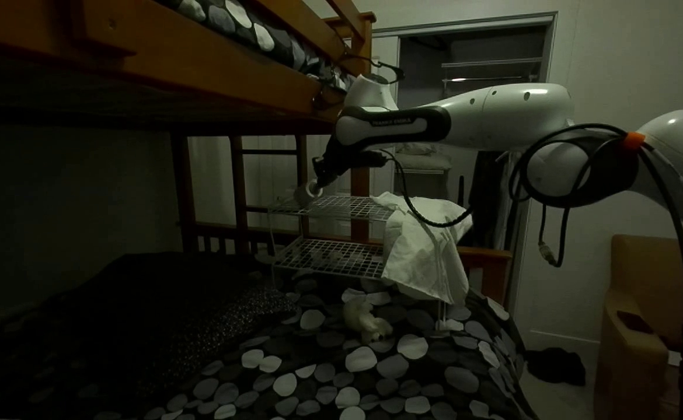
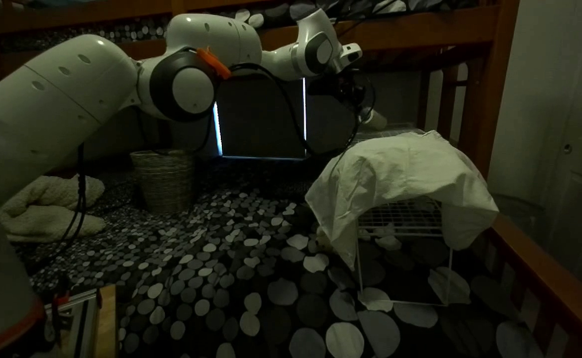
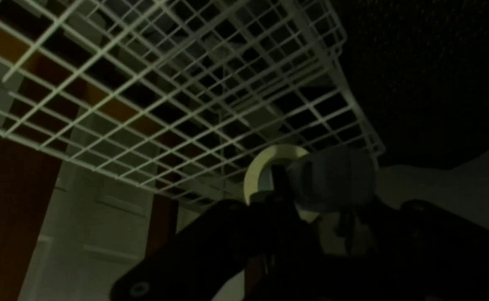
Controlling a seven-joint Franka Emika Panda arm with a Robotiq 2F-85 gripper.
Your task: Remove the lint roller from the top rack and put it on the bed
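By the rack, pale tubular roller.

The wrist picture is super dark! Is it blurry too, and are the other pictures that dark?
Wrist view: darkest of the three, the lint roller a bit soft-edged, the white rack wires clearer. Both exterior views: dim but lighter, with shiny spots on the robot arm. In an exterior view: bright light edging a dark panel.

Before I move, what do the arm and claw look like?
The arm has rounded white segments, dark joint rings and small lettering on a black panel. A black cable loops along it, past an orange band. The claw looks black; dimness hides finer details.
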